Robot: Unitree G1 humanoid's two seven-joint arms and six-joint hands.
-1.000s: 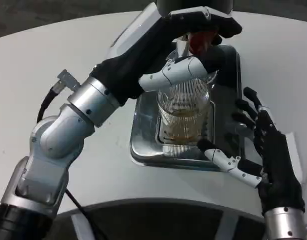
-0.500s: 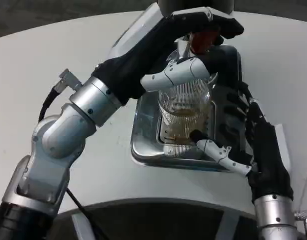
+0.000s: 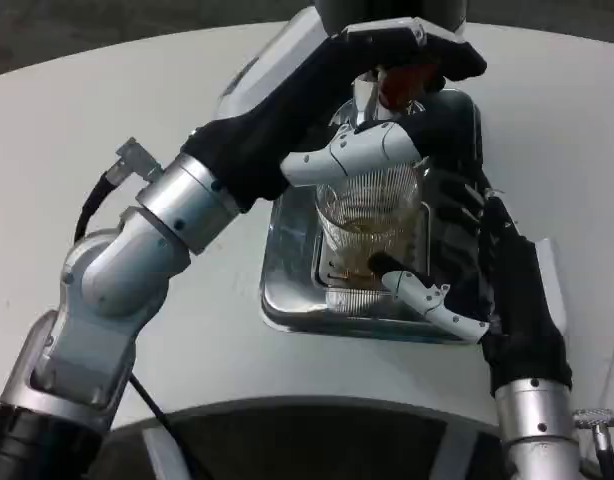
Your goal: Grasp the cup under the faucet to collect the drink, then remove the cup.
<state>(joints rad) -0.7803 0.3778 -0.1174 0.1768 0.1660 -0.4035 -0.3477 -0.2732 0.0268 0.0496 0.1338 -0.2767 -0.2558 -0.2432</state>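
A ribbed clear cup (image 3: pixel 367 225) holding some amber drink stands on the silver drip tray (image 3: pixel 287 270), right under the red faucet (image 3: pixel 397 86). My left hand (image 3: pixel 387 55) reaches in from the left and grips the faucet's top, with one white finger (image 3: pixel 352 152) lying across the cup's rim. From the right, my right hand (image 3: pixel 497 270) has its fingers apart. Its white thumb (image 3: pixel 427 296) is against the cup's lower front and its dark fingers stand close by the cup's right side. I cannot tell whether those fingers touch the glass.
The black body of the dispenser (image 3: pixel 387 10) rises behind the tray at the top edge. My left forearm (image 3: pixel 187 200) crosses the white table (image 3: pixel 107 90) diagonally, with a cable at its elbow. The table's curved front edge runs just below the tray.
My right hand has moved a little left, closer to the cup, its thumb now at the cup's front. The left hand stays on the faucet.
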